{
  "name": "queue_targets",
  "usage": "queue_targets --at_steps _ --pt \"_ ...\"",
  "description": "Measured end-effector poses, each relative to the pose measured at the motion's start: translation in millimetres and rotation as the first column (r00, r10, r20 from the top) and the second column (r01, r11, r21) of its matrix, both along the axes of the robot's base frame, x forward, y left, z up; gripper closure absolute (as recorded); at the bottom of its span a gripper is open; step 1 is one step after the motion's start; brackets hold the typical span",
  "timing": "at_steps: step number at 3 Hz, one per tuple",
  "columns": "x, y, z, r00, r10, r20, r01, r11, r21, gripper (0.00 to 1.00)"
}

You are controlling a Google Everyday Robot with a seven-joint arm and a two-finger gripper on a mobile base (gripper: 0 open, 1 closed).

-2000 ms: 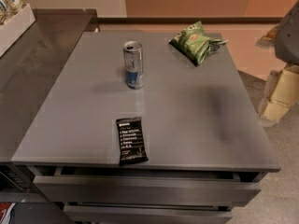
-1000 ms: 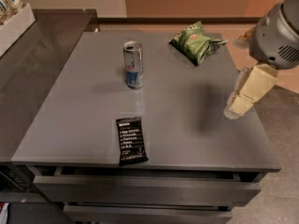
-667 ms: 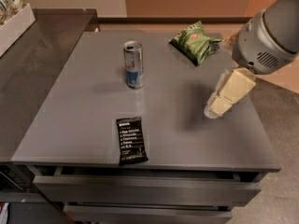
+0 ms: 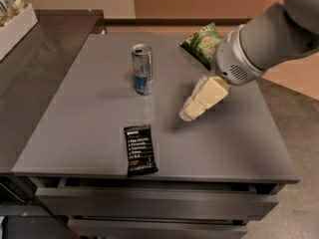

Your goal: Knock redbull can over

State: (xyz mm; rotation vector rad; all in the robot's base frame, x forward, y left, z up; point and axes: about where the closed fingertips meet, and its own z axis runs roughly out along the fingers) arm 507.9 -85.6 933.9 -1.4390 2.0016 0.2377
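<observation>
The redbull can [image 4: 142, 69] stands upright on the grey table [image 4: 89, 128], left of centre toward the back. It is silver and blue with a silver top. My gripper [image 4: 192, 109] hangs over the middle of the table on the grey arm that reaches in from the upper right. It is to the right of the can and a little nearer the front, about a can's height away, not touching it.
A green snack bag [image 4: 202, 41] lies at the back of the table, partly behind my arm. A flat black bar wrapper [image 4: 139, 149] lies near the front edge. A dark counter [image 4: 30, 78] adjoins on the left, with a white bin [image 4: 15, 26]. Drawers sit below the front edge.
My arm has swung in from the right edge of the table toward its middle, bringing the gripper closer to the can. The can, bag and wrapper have not moved.
</observation>
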Motion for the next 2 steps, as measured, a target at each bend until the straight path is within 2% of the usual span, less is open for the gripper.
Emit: queue_targets --at_steps 2 --pt "36 46 -15 0.9997 0.022 0.013 -0.024 0.990 0.141 0.00"
